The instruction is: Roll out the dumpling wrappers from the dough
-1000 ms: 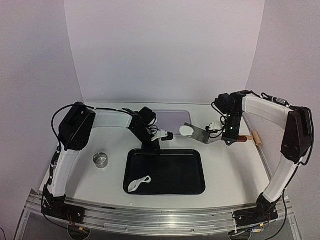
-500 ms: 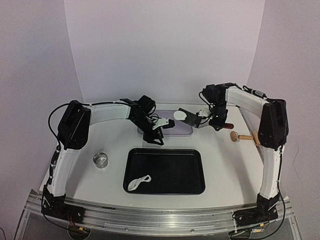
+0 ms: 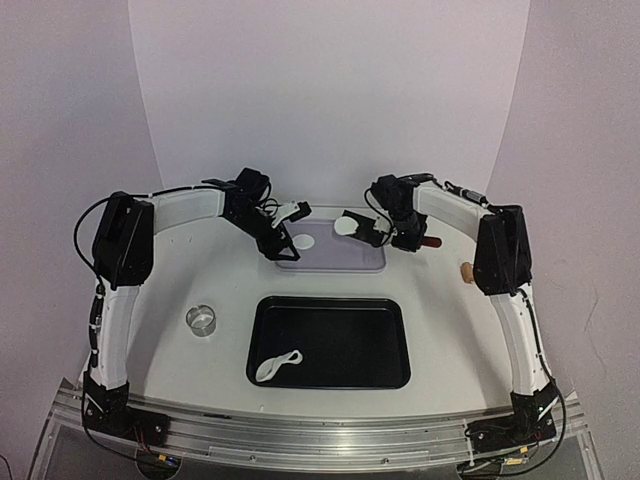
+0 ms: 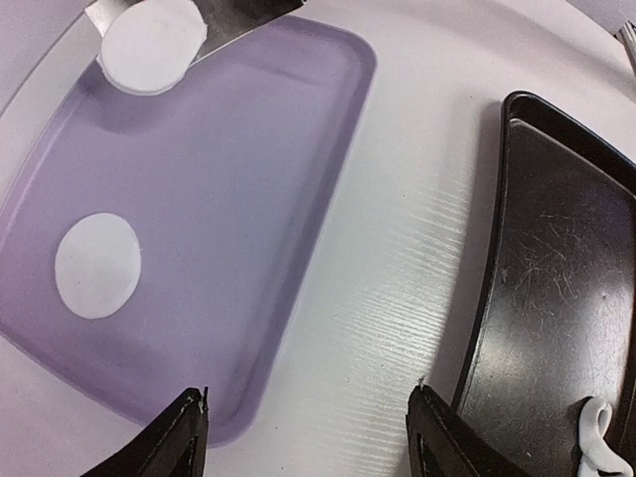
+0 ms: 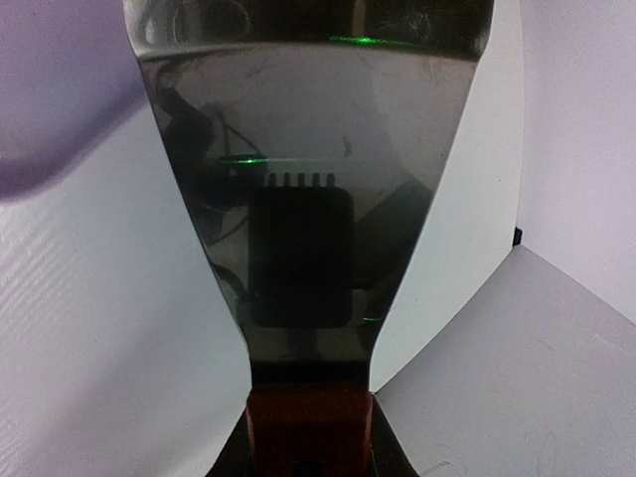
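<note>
One dumpling wrapper (image 4: 97, 265) (image 3: 305, 240), a neat white disc, lies flat in the purple tray (image 4: 248, 199) (image 3: 350, 258). A second wrapper (image 3: 348, 225) (image 4: 151, 45) rests on the tip of a metal spatula (image 5: 308, 199) (image 3: 368, 231) held over the tray's far side. My right gripper (image 3: 408, 236) (image 5: 308, 447) is shut on the spatula's red-brown handle. My left gripper (image 4: 308, 427) (image 3: 283, 225) hangs open and empty above the tray's near left edge. The dough (image 3: 277, 366) (image 4: 599, 437), a ragged white strip, lies in the black tray (image 3: 380, 345) (image 4: 556, 278).
A small metal cup (image 3: 201, 320) stands on the table left of the black tray. The tan end of a wooden rolling pin (image 3: 466, 270) shows beside the right arm. White walls close off the back and both sides.
My left gripper moved back and left from the black tray's edge to the purple tray and opened, and a wrapper now lies there. The right arm swung the spatula and its wrapper leftward over the tray.
</note>
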{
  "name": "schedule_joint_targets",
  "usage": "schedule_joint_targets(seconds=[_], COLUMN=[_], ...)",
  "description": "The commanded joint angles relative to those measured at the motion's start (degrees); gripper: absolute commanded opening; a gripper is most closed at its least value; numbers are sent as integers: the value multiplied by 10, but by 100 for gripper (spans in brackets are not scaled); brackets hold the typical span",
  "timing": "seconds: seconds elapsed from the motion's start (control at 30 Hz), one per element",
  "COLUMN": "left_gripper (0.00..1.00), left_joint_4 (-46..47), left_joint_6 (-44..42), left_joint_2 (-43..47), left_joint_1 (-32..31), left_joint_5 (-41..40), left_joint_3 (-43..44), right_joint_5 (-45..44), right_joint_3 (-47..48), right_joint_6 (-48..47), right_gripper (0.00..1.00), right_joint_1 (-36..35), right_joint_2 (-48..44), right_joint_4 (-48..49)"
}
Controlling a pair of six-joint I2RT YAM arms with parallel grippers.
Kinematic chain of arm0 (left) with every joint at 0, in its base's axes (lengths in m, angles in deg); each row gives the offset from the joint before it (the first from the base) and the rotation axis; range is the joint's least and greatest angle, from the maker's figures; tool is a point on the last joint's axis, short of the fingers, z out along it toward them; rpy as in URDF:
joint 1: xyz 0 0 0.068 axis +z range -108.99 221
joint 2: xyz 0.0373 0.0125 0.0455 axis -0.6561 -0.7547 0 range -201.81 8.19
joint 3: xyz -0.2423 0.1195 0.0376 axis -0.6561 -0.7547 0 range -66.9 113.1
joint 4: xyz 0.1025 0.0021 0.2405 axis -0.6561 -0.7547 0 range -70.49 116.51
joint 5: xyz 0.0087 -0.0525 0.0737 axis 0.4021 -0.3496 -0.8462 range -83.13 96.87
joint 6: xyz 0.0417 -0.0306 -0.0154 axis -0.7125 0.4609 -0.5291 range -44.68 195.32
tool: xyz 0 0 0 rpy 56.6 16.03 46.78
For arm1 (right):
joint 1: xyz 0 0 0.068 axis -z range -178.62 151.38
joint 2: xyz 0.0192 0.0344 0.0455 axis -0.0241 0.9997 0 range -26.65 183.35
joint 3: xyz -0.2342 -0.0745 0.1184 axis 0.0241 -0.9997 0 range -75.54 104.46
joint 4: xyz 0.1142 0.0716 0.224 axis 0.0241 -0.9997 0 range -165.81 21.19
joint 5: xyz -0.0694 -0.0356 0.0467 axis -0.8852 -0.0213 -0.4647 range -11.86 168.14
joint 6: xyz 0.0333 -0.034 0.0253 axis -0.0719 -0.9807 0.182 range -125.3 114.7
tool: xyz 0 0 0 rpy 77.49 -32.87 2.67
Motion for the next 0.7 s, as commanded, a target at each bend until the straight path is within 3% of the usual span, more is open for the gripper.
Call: schedule_joint_targets(seconds=[0.0, 0.67], left_gripper=[69, 70], left_joint_4=[27, 41], left_joint_6=[33, 24], left_joint_2=[48, 70], left_joint_1=[9, 23], left_joint_5=[-15, -19], left_joint_3=[-20, -55], right_joint_5=[-61, -142], right_joint_3=[44, -46], right_joint_6=[-8, -68], right_gripper=[0, 0], right_joint_1=[-20, -15], right_joint_2=[24, -12], right_joint_4=[39, 81])
